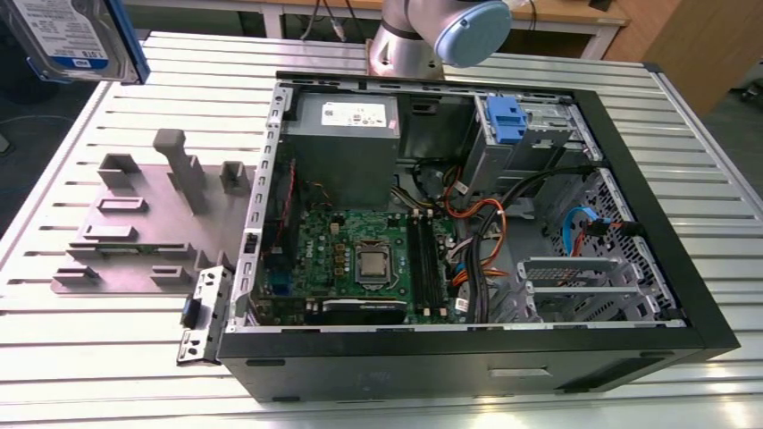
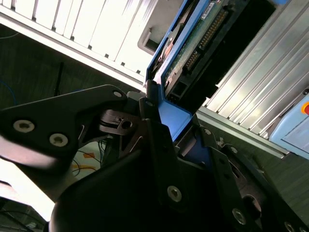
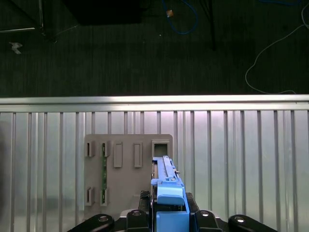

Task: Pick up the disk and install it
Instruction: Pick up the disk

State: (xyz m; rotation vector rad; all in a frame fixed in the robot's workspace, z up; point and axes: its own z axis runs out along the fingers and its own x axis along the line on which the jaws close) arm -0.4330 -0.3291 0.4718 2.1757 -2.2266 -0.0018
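Aloft, gripper (image 3: 170,212) clamps disk (image 1: 74,34) — blue-and-white label (image 1: 79,59) showing.

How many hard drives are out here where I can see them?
1. The disk is held in the end effector, up off the table at the exterior view's left. More may sit hidden inside the open computer case.

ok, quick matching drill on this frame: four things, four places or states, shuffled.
1 disk
2 grey fixture plate
3 computer case
4 blue latch piece

A open, lying on the table
B inside the case, at its far end
C clamped in the gripper, held up
D flat on the table, exterior view's left of the case

Pairs: 1-C, 2-D, 3-A, 4-B
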